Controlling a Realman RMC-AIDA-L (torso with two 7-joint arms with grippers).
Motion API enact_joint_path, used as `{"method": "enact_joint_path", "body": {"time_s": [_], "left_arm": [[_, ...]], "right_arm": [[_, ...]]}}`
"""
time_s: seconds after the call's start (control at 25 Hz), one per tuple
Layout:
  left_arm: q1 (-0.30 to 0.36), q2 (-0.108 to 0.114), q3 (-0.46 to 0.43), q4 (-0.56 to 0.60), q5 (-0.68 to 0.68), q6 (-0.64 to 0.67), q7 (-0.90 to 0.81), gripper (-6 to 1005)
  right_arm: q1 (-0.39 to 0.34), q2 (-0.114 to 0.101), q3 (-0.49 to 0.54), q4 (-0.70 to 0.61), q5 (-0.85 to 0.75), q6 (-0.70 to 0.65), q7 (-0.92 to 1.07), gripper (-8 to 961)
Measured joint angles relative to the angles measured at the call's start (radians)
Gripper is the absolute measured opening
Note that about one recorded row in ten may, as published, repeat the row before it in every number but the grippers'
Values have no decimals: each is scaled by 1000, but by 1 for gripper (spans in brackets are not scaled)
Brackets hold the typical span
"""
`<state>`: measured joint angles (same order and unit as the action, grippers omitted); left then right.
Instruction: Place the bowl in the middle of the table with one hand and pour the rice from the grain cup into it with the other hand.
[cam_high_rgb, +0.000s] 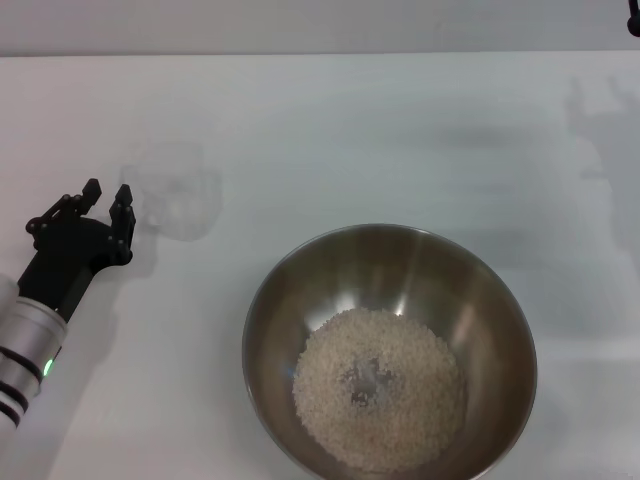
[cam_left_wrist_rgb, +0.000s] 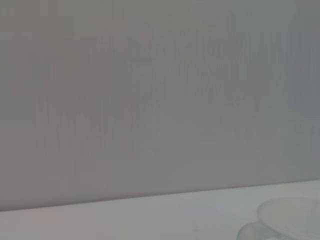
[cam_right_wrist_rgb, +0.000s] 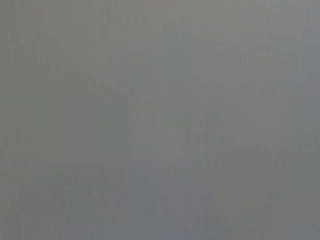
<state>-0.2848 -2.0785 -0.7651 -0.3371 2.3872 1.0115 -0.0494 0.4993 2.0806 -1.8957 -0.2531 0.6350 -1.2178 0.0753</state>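
Note:
The steel bowl (cam_high_rgb: 390, 350) sits on the white table (cam_high_rgb: 350, 120) at the front centre, with a heap of rice (cam_high_rgb: 380, 402) in its bottom. The clear grain cup (cam_high_rgb: 180, 195) stands on the table at the left and looks empty; part of it shows in the left wrist view (cam_left_wrist_rgb: 287, 222). My left gripper (cam_high_rgb: 108, 203) is open just left of the cup, not touching it. Only a dark tip of my right arm (cam_high_rgb: 634, 18) shows at the far right top corner.
The right arm's shadow (cam_high_rgb: 605, 130) falls on the table at the far right. The right wrist view shows only plain grey.

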Motion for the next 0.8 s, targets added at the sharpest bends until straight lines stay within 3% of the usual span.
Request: {"method": "enact_joint_path", "body": {"time_s": [0.32, 0.48, 0.8], "left_arm": [[66, 3, 35, 1, 1, 119, -1, 349], [114, 4, 56, 11, 1, 255, -1, 362], [121, 5, 84, 15, 3, 382, -1, 389]], "right_arm": [[3, -1, 0, -3, 0, 5, 0, 492], [4, -1, 0, -3, 0, 6, 0, 492], [3, 1, 0, -3, 0, 6, 0, 492]]}}
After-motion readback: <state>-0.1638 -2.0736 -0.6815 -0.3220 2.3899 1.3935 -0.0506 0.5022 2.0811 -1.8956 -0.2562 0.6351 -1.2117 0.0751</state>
